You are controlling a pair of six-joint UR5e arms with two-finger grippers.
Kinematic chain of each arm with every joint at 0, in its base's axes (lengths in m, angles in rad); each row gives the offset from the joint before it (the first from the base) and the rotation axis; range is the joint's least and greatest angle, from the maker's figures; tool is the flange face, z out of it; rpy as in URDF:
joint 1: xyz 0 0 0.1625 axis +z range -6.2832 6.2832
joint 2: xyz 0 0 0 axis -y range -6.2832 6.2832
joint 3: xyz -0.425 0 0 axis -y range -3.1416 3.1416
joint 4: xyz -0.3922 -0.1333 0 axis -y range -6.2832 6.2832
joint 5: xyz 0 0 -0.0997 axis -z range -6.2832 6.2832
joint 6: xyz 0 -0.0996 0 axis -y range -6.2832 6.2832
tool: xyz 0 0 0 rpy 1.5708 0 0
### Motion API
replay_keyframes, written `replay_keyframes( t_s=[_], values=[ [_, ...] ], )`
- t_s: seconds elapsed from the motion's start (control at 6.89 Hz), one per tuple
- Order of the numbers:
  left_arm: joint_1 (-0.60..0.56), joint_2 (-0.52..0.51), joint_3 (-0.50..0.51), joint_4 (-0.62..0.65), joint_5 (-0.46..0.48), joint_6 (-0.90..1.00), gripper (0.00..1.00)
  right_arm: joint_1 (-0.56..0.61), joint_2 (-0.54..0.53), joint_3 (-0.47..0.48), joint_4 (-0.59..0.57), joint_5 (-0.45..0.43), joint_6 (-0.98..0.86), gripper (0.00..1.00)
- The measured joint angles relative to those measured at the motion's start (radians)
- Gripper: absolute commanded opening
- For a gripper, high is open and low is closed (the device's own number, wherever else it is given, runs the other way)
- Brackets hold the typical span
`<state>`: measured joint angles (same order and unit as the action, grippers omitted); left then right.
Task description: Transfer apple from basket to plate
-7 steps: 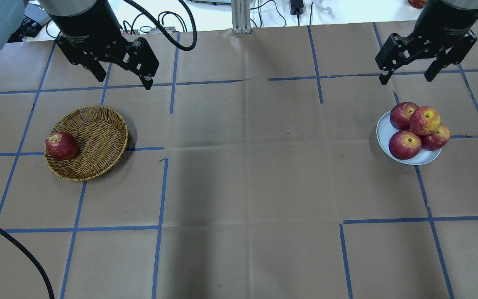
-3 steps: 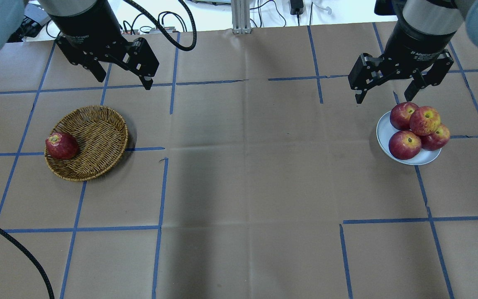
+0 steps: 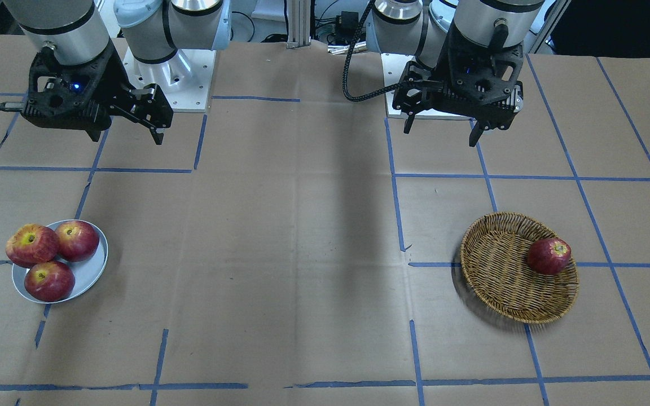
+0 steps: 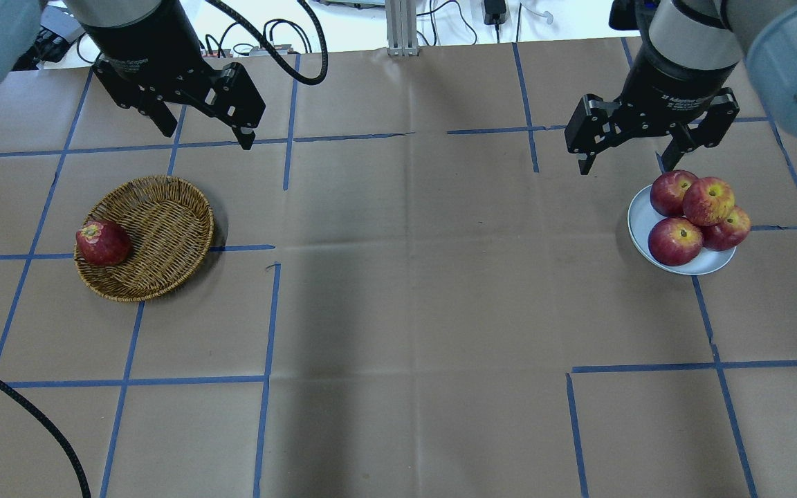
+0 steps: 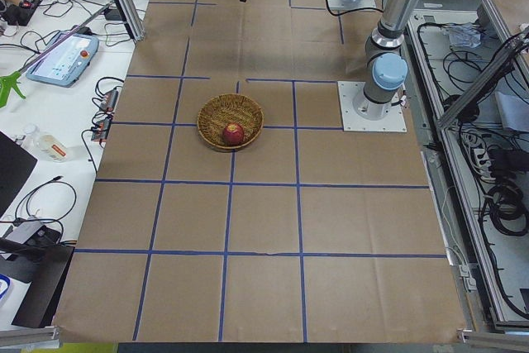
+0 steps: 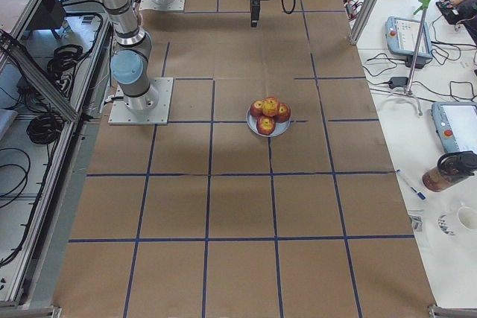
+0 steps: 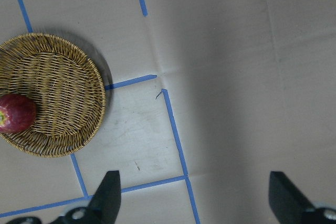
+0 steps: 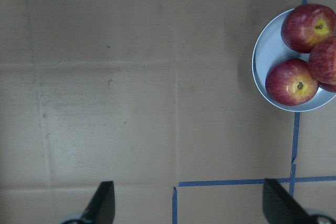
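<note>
you see left gripper (image 4: 205, 135) and right gripper (image 4: 634, 158) spread; the apple (image 4: 708, 200) tops the pile on the plate (image 4: 639, 218), half covering a darker apple (image 4: 732, 233).

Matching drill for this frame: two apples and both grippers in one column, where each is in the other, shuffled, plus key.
1. yellow-streaked apple
2. dark red apple
3. left gripper
4. right gripper

A. open, hanging near the plate
B. lying in the basket, against its rim
C. on top of the other apples on the plate
D. open, hanging just beyond the basket

Pairs: 1-C, 2-B, 3-D, 4-A
</note>
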<state>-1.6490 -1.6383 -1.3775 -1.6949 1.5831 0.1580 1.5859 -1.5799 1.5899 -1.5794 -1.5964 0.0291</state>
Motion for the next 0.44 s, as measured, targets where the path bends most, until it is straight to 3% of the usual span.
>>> replay_keyframes(
  t_s=[0.44],
  values=[
    [0.0, 0.0, -0.001, 0.0, 0.0, 0.0, 0.99, 0.002, 0.001, 0.002, -0.012, 0.001, 0.0, 1.0]
  ],
)
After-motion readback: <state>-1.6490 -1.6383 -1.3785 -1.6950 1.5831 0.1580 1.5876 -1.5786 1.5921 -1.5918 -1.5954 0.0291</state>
